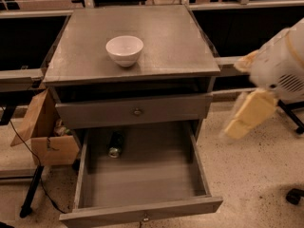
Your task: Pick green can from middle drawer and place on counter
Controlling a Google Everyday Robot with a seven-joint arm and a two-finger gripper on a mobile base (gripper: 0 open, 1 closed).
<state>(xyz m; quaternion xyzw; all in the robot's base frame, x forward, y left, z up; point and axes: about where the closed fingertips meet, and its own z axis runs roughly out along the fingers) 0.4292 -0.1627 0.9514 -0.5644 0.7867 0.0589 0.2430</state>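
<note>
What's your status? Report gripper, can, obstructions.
Gripper off right of open middle drawer, outside it. Green can lying at drawer's back left, close under upper drawer front. White bowl on counter.

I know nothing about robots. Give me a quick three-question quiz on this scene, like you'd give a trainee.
1. True or false: the green can stands on the counter.
2. What sits on the counter? A) a bowl B) a mug C) a plate
3. Where is the gripper relative to the drawer?

Key
1. False: the can lies inside the open drawer, near its back left corner.
2. A.
3. Outside it, off to the picture's right, well apart from the can.
</note>
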